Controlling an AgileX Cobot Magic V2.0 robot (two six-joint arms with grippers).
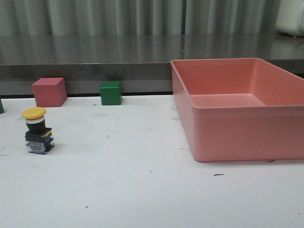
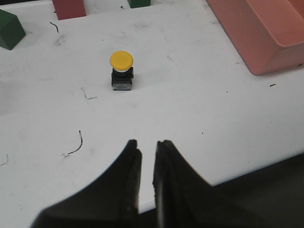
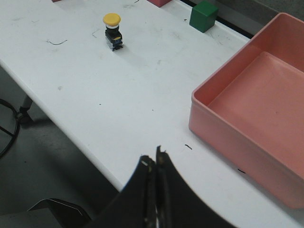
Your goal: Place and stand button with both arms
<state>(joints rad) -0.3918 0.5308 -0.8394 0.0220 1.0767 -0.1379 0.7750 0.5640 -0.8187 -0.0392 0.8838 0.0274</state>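
Scanning the table [image 1: 142,190] from left to right, we list what we find.

Dark green block: at the far left edge of the front view we catch only a sliver [image 1: 1,106]; the left wrist view shows more of it [image 2: 10,29].

Red cube [image 1: 49,91]: at the back of the table on the left, against the dark ledge.

Button [image 1: 37,130]: we see it standing upright on the left part of the table, in front of the red cube and well apart from it, yellow cap on top, black collar below, black-blue base on the white surface. Nothing touches it. It also shows in the left wrist view [image 2: 121,71] and in the right wrist view [image 3: 113,32].

Green cube [image 1: 111,92]: at the back, right of the red cube, set apart from it.

Pink bin [image 1: 237,133]: we see a large open bin filling the right side of the table, with nothing inside that we can make out.

Left gripper [image 2: 146,147]: we see its fingers close together with a narrow gap between them, holding nothing, well back from the button near the table's front edge.

Right gripper [image 3: 155,161]: its fingers are pressed together, pinching nothing, above the table's edge and well apart from the button and near the bin.
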